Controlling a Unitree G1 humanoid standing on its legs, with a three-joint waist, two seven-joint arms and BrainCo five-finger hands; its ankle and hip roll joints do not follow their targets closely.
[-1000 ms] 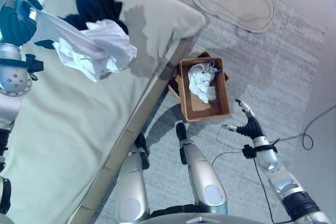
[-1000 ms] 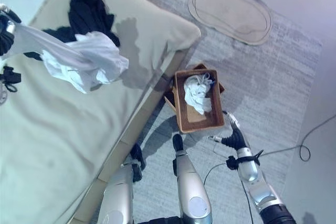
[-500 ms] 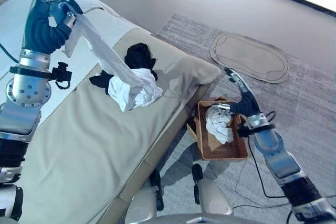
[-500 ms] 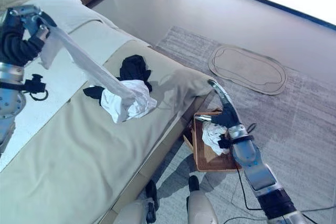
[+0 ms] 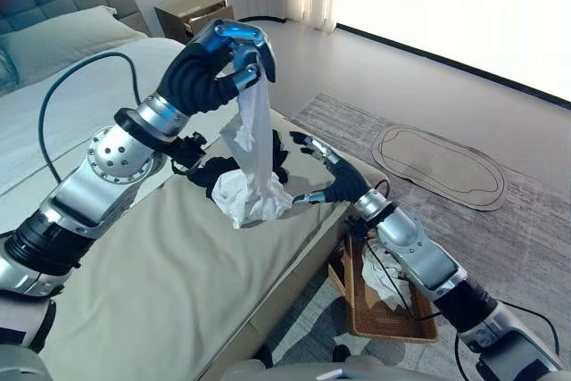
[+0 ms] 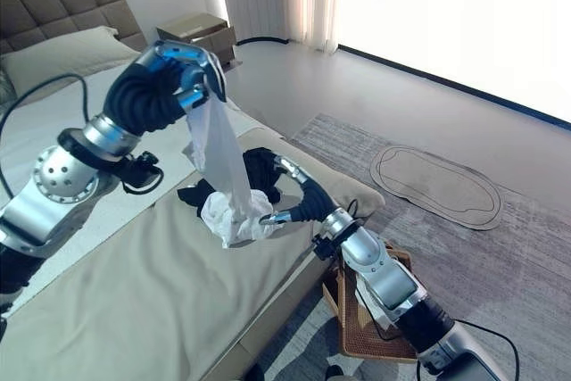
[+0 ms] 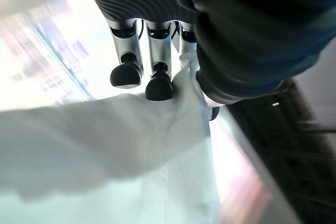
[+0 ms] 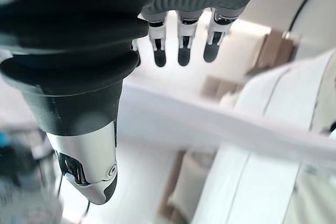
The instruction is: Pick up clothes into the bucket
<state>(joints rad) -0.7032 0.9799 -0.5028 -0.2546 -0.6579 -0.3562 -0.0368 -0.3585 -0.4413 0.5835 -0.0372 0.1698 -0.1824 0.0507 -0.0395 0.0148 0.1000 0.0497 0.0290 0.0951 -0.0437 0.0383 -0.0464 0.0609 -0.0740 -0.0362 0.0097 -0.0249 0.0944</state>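
A bed point(image 5: 134, 283) is sitting beside a grey rug point(image 5: 500, 238) and a basket point(image 5: 393, 323). The left hand point(image 5: 219, 64) is gripping a white garment point(image 5: 254, 167) above the bed; the right hand point(image 5: 330, 176), fingers spread, is reaching beside it.

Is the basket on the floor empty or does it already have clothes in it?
Not empty: the brown basket beside the bed holds a white garment, partly hidden behind the right arm.

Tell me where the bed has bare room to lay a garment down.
Free: the beige cover nearer the robot than the black garment. Crowded: around that garment, where the white garment hangs from the left hand beside the right hand.
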